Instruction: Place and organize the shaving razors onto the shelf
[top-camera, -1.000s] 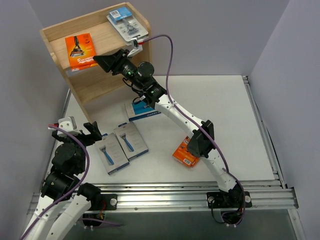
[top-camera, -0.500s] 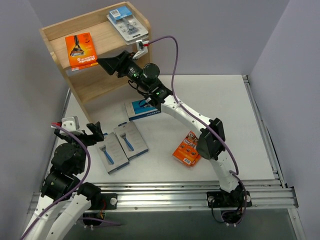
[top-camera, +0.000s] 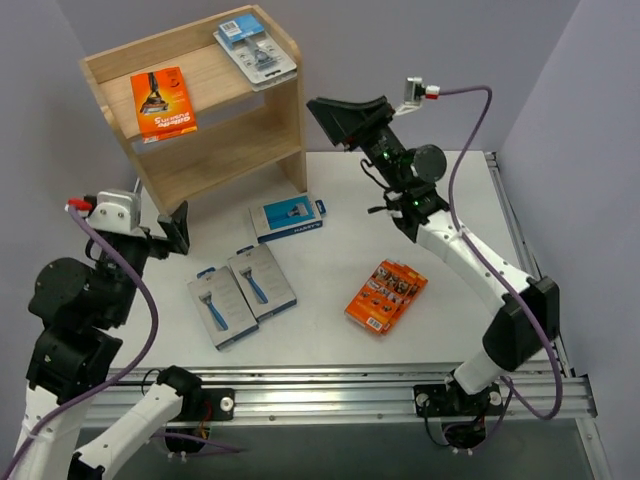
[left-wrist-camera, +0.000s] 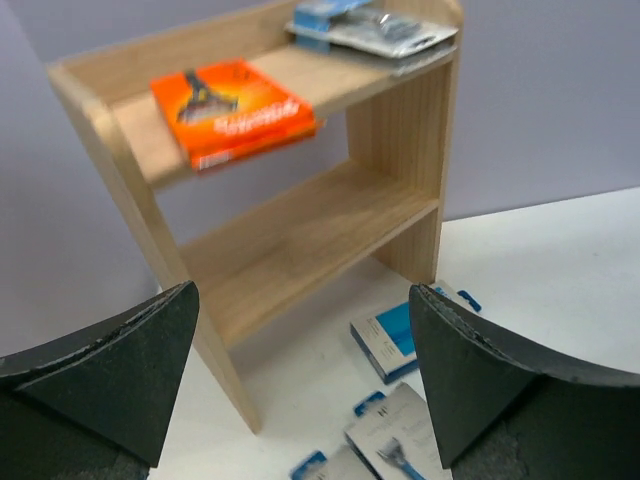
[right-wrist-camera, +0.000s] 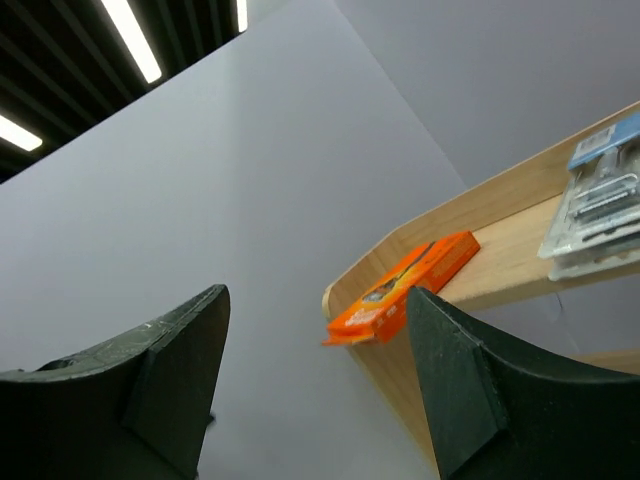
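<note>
The wooden shelf (top-camera: 236, 128) stands at the back left. On its top tier lie an orange razor box (top-camera: 162, 102) and a clear blister pack (top-camera: 255, 50). A blue box (top-camera: 288, 217), two grey-and-blue boxes (top-camera: 222, 308) (top-camera: 262, 281) and another orange box (top-camera: 386, 295) lie on the table. My right gripper (top-camera: 325, 112) hangs open and empty in the air to the right of the shelf; its wrist view looks up at the orange box (right-wrist-camera: 405, 283). My left gripper (left-wrist-camera: 302, 300) is open and empty, facing the shelf (left-wrist-camera: 300, 230) from the near left.
White tabletop (top-camera: 440, 210) with a metal rail (top-camera: 400, 385) along the near edge. Grey walls close in on both sides and behind the shelf. A purple cable loops over the right arm.
My right gripper has pulled back from the shelf's top tier, up and to the right, with its jaws wider apart. The left arm has risen.
</note>
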